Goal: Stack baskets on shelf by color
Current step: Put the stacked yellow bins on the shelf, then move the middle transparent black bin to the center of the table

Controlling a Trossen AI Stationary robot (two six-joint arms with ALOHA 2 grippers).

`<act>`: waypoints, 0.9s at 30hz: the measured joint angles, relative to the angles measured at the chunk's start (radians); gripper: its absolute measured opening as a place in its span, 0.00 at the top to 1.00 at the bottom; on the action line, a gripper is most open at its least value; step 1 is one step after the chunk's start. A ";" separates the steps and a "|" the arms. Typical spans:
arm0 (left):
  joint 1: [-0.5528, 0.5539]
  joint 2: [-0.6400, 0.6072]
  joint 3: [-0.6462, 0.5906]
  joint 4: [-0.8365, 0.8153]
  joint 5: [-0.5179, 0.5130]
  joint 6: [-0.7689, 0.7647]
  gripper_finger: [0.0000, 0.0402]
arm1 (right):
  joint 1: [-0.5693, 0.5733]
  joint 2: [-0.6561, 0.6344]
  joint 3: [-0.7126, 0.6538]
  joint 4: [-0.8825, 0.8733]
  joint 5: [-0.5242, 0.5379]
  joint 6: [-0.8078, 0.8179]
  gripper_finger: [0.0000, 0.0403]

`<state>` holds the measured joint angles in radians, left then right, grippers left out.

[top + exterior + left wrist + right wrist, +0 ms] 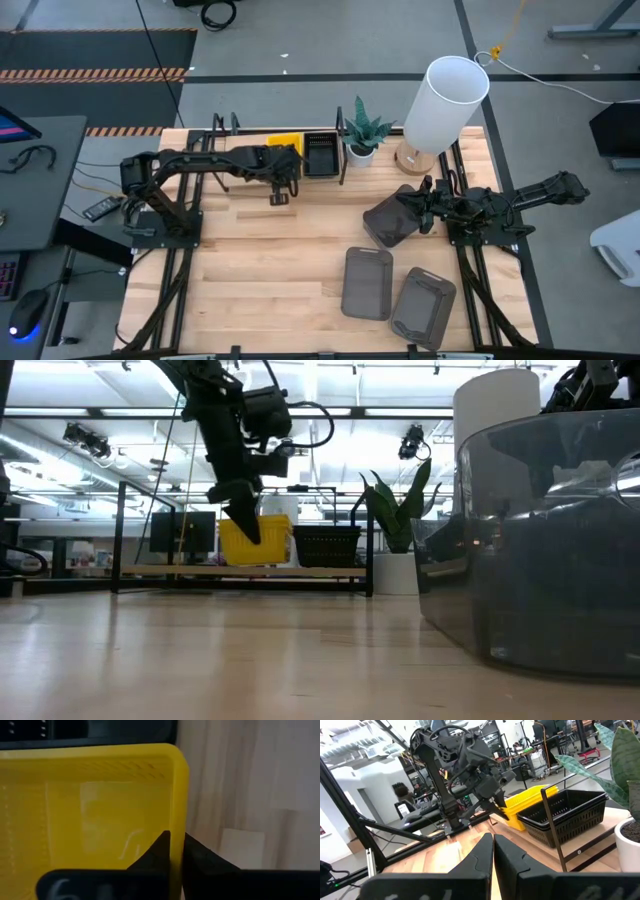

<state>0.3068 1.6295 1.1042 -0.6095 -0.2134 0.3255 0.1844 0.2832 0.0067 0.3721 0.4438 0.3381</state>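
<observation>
A yellow basket (285, 146) sits on the shelf (190, 571), with stacked black baskets (320, 155) to its right. My left gripper (177, 852) reaches it from the left and is shut on its near wall. One dark grey basket (388, 222) lies right of the table's centre, under my right gripper (420, 205), whose fingers (493, 851) are shut. Whether they touch this basket, I cannot tell. Two more grey baskets (367, 283) (423, 305) lie flat near the table's near edge. My left gripper pinches the yellow basket's near short wall (178, 815), one finger (157, 851) inside the basket and one (200, 860) outside. The fingers come from above, slanting down. The basket stands level on the shelf (255, 542).
A white plant pot (360, 153) with a green plant stands right of the shelf's end rail. A tall white cylinder on a wooden foot (445, 100) stands at the far right. The table's left and middle (270, 260) show bare wood.
</observation>
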 joint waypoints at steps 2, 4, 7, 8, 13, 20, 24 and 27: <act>-0.010 0.000 0.000 0.014 -0.015 -0.004 0.91 | 0.000 0.000 0.000 0.000 0.000 0.000 0.95; -0.019 0.000 0.000 0.028 -0.043 -0.005 0.86 | 0.000 0.000 0.000 0.000 0.000 0.000 0.95; -0.030 0.000 0.000 0.028 -0.074 -0.005 0.77 | 0.000 0.000 0.000 0.000 0.000 0.000 0.95; -0.031 0.000 0.000 0.028 -0.084 -0.006 0.74 | 0.000 0.000 0.000 0.000 0.000 0.000 0.95; -0.049 0.000 0.000 0.029 -0.188 -0.009 0.59 | 0.000 0.000 0.000 0.000 0.000 0.000 0.95; -0.065 0.000 0.034 -0.005 -0.186 -0.081 0.50 | 0.000 0.000 0.000 0.000 0.000 0.000 0.95; -0.089 0.000 0.053 -0.025 -0.182 -0.099 0.51 | 0.000 0.000 0.000 0.000 0.000 0.000 0.95; -0.126 0.000 0.075 -0.023 -0.202 -0.078 0.54 | 0.000 0.000 0.000 0.000 0.000 0.000 0.95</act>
<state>0.1810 1.6297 1.1794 -0.6330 -0.4152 0.2477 0.1848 0.2832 0.0067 0.3721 0.4438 0.3381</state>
